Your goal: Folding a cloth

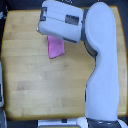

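Gripper hidden under arm (62, 22), which covers cloth (55, 47) top on table (25, 70).

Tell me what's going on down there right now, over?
End effector hidden, state unknown. Arm over cloth's top edge. Cloth flat on table. Nothing else in the way.

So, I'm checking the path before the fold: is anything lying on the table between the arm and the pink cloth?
Nothing visible does. The pink cloth lies alone on the wooden table, partly under the arm, which hides its upper edge. The fingers cannot be seen from here.
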